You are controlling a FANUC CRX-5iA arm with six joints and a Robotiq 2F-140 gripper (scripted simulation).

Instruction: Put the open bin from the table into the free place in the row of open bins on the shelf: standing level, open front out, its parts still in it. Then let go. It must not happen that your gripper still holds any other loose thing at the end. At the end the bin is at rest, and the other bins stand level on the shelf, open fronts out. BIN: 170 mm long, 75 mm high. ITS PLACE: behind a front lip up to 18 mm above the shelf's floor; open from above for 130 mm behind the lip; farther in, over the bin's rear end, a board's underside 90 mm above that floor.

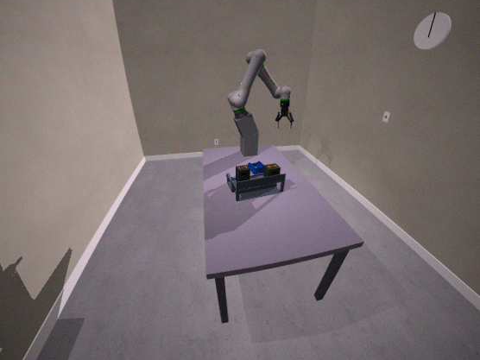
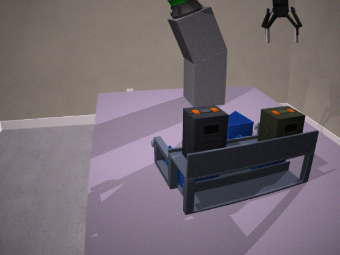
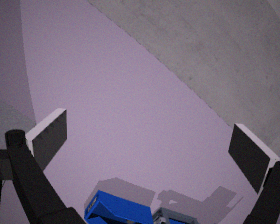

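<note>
The blue open bin (image 1: 256,167) (image 2: 240,130) (image 3: 125,207) is on the table beyond the grey shelf (image 1: 261,182) (image 2: 252,159), on the robot base's side. In the wrist view it shows at the bottom edge, partly cut off; its parts cannot be made out clearly. Blue bins in the shelf (image 2: 180,178) show only in pieces through its side and back openings; the free place is hidden. My gripper (image 1: 284,126) (image 2: 282,40) (image 3: 150,132) is open and empty, high above the table and off to the right of the bin in the top and exterior views.
A black case (image 1: 243,173) (image 2: 205,135) and an olive case (image 1: 272,170) (image 2: 282,125) with orange latches stand upright on top of the shelf, apart from each other. The grey robot pedestal (image 1: 249,136) (image 2: 205,77) rises beyond the bin. The table's edge (image 3: 172,73) crosses the wrist view.
</note>
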